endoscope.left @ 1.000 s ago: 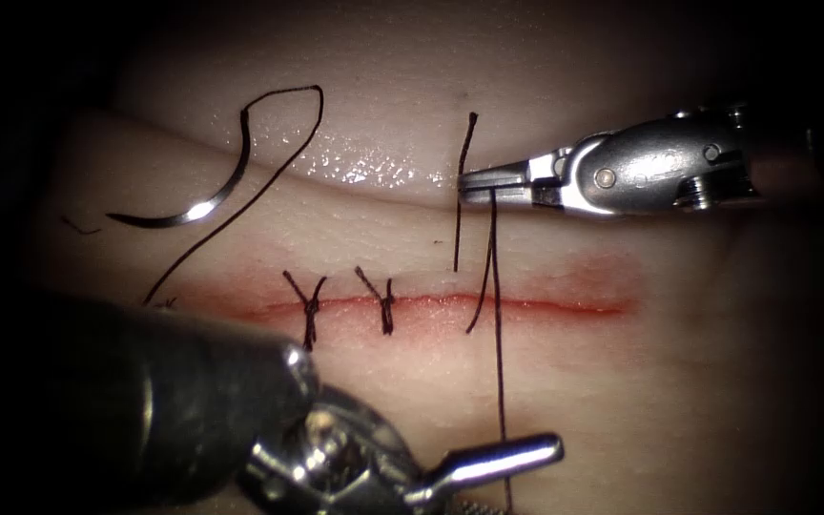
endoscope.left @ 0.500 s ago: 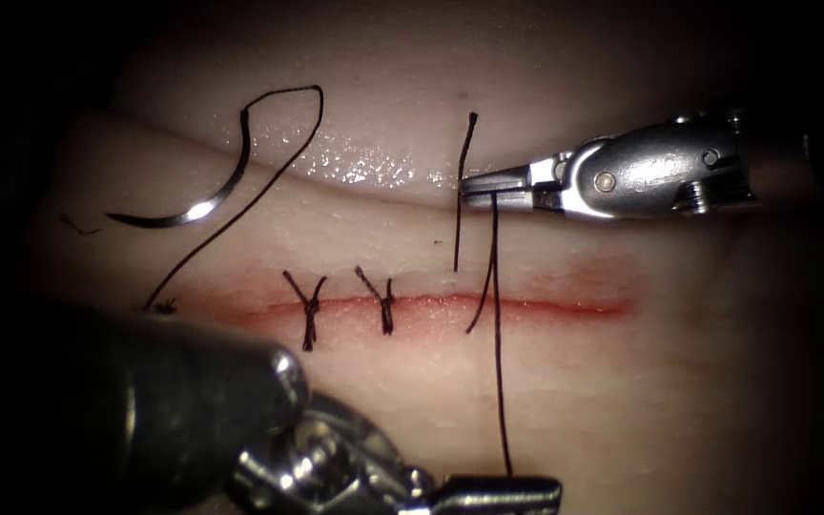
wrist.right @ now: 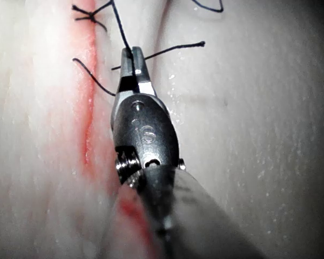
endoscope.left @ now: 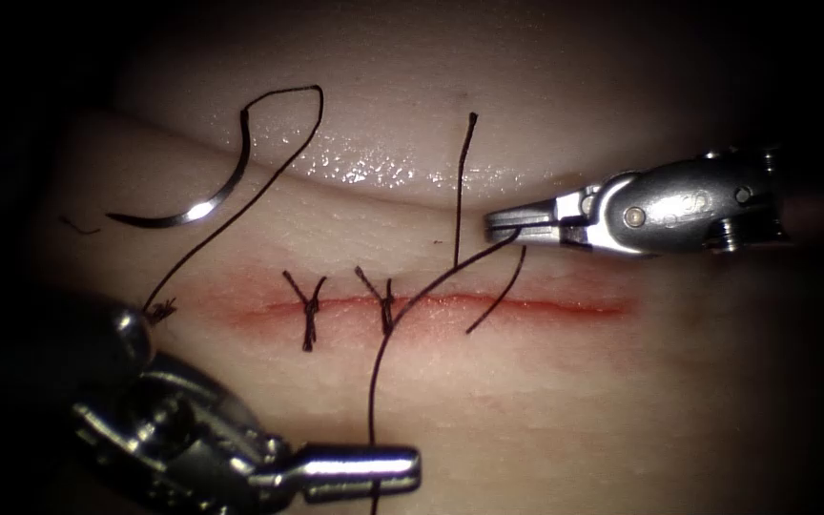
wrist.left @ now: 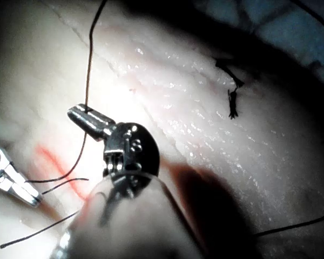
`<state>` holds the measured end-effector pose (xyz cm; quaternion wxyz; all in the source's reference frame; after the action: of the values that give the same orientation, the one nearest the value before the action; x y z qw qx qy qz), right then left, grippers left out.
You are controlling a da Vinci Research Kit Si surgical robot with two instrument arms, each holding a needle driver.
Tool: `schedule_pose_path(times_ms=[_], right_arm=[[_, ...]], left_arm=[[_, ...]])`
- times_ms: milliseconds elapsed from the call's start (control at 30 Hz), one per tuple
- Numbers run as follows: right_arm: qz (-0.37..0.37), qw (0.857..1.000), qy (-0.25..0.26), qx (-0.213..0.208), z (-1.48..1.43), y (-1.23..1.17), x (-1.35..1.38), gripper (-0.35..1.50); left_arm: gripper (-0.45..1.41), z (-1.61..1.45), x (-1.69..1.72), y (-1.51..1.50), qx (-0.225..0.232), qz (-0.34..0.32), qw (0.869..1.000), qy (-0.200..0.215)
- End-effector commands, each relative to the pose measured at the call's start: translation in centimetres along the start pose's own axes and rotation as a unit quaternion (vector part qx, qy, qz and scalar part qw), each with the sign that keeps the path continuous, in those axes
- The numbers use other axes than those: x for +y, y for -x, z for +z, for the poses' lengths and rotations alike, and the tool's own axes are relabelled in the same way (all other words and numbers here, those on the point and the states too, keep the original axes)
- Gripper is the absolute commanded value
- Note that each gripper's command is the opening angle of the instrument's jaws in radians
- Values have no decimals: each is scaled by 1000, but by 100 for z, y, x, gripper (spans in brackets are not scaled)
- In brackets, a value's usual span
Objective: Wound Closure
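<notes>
Endoscope view: your steel left tool (endoscope.left: 388,467) and right tool (endoscope.left: 503,225) both clamp thin black thread (endoscope.left: 374,381); curved steel needle (endoscope.left: 204,202) lies free on glossy pale tissue (endoscope.left: 545,381), upper left.

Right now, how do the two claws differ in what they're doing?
The right claw comes in above the cut, level with its right half; the left claw sits below it, further left. The thread slants down from the right claw across the cut, then runs straight down to the left claw. Both are shut on that thread. Neither holds the needle, which lies free on the tissue, upper left.
</notes>
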<state>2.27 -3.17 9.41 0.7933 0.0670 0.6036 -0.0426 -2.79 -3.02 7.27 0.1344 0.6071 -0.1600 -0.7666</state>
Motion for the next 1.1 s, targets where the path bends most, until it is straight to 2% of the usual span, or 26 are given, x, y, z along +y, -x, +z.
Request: schedule_pose_path(times_ms=[33, 100, 167, 200, 467, 500, 533, 567, 600, 700, 733, 833, 967, 1100], right_arm=[[1, 1000, -1, 2, 11, 0, -4, -35], [2, 1000, -3, 4, 10, -10, -10, -35], [6, 1000, -3, 6, 8, -20, -14, -35], [8, 1000, -3, 9, 6, -28, -17, -35], [14, 1000, -2, 13, 3, -44, -30, -35], [26, 1000, -3, 13, 3, -46, -31, -28], [41, 999, -2, 13, 2, -48, -32, 12], [54, 998, 0, 14, 2, -50, -33, 42], [86, 996, 3, 17, 1, -55, -34, 110], [117, 993, 17, 18, -4, -69, -32, 140], [123, 992, 25, 16, -6, -73, -30, 147], [132, 991, 26, 20, -16, -87, -24, 147], [159, 986, 34, 47, -32, -114, 7, 147], [167, 984, 33, 49, -34, -122, 18, 142]], left_arm=[[-45, 6, 6, 2, -1, -3, 1000, 1], [-45, -4, 3, 4, -15, -36, 999, -20], [-45, -11, -3, 6, -4, -49, 999, -23], [-45, -16, -9, 7, 12, -57, 997, -44], [-45, -23, -13, 9, 18, -65, 997, -44], [-45, -24, -13, 10, 17, -56, 997, -41], [-45, -26, -13, 10, 15, -38, 998, -37], [-45, -28, -12, 11, 14, -22, 999, -30], [-45, -32, -11, 12, 12, 6, 1000, -13], [-45, -48, -5, 9, -11, 50, 999, -6], [-45, -53, -2, 7, -13, 51, 999, -5], [-45, -63, 7, -1, -21, 59, 998, -5], [-45, -66, 5, -2, -27, 65, 997, -5], [-45, -65, 5, 1, -29, 68, 997, -5]])
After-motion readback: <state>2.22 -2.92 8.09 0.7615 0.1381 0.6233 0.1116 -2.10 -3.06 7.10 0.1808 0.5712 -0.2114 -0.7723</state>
